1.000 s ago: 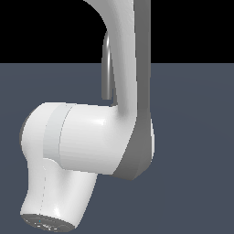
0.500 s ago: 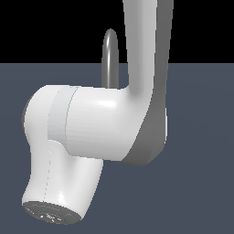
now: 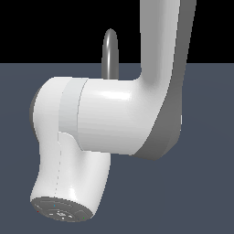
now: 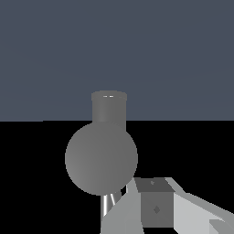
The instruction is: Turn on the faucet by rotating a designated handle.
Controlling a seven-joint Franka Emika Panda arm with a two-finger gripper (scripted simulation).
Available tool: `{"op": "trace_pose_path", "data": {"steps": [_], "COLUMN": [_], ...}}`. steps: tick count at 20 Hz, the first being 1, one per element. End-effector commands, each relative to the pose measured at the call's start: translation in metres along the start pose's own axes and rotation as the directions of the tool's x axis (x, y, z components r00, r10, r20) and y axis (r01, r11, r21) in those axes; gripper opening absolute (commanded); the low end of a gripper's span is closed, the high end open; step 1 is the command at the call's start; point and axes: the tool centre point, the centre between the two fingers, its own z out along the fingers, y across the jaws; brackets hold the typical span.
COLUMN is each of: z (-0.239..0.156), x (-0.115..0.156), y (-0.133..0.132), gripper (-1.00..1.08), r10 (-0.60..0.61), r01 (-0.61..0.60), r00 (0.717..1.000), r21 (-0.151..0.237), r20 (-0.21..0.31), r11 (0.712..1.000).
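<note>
Dark slate-blue ground [image 3: 210, 137] fills the lower part of the exterior view under a flat black backdrop, with nothing else standing on it that can be seen. Most of that view is taken up by the white arm [image 3: 114, 119], whose bulky elbow and grey-edged link stand in front of the faucet [image 3: 110, 54]; only the top of its grey arched spout shows, rising above the arm just past the horizon line. Its base and the handle are hidden there. In the wrist view the faucet appears much closer: a grey rounded body [image 4: 101, 158] with a short cylinder behind it, sitting across the line between black and blue. A thin pale rod [image 4: 108, 204] pokes out from under that rounded body; it may be the handle, though it is too little seen to be sure. One grey block-shaped finger [image 4: 155, 205] of the gripper [image 4: 151, 215] lies just beside this rod and near the rounded body, apart from it as far as can be seen. Whether the fingers are spread or closed cannot be told.
</note>
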Motion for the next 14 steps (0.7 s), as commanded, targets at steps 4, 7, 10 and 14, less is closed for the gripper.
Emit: {"op": "trace_pose_path", "data": {"steps": [4, 7, 10, 14], "z": [0.0, 0.0, -0.002, -0.001], "x": [-0.025, -0.03, -0.015, -0.014], "y": [-0.024, -0.03, -0.02, -0.034], "gripper": [-1.0, -1.0, -1.0, -1.0], "r10": [-0.002, -0.001, 0.015, 0.011], "r01": [0.001, 0.001, -0.015, -0.011], "r00": [0.999, 0.999, 1.0, 1.0], "r21": [0.009, 0.009, 0.023, 0.019], "r20": [0.035, 0.04, 0.014, 0.022], "r11": [1.0, 1.0, 1.0, 1.0]}}
